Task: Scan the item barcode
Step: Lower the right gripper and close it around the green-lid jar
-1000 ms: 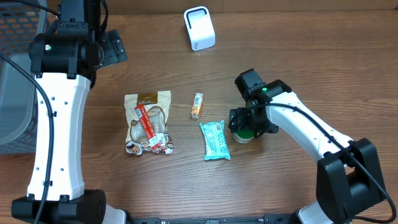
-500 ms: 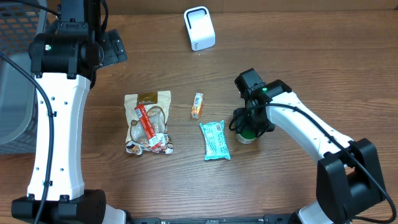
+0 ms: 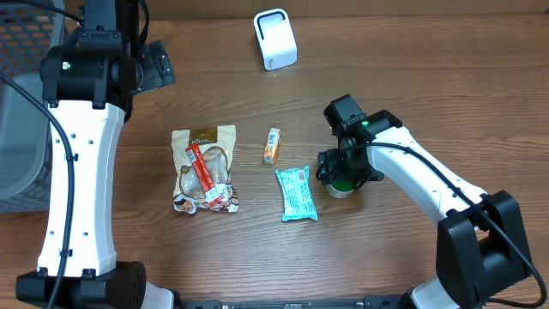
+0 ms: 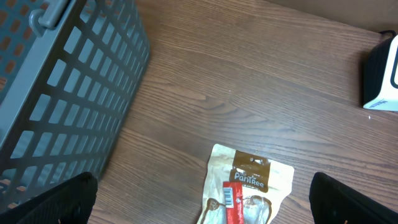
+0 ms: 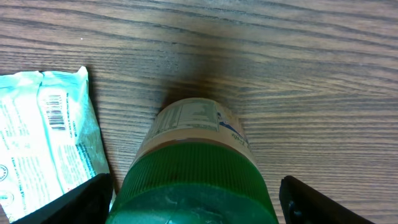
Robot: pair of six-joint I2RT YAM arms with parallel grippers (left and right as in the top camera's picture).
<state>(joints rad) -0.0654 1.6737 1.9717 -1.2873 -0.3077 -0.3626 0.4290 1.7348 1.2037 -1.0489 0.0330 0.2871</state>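
Right gripper [image 5: 196,202] is standing wider than half a second ago, fingers spread and straddling the green-lidded bottle [image 5: 194,127], barely clear of its lid. Right arm is reaching low over the bottle, wrist tipped down. Teal packet [image 3: 297,193] is lying just beside the bottle. Left gripper [image 4: 211,199] is hanging spread wide, well apart from the bottle.

The overhead view looks straight down from well above on the whole surface [image 3: 412,77], with both arms in frame. The left wrist view hangs high and tilts down, sharing the snack pouch [image 4: 249,183] and white scanner [image 4: 385,74] with the overhead. The right wrist view sits very close over the green-lidded bottle [image 5: 196,186], sharing it and the teal packet [image 5: 43,143] with the overhead.
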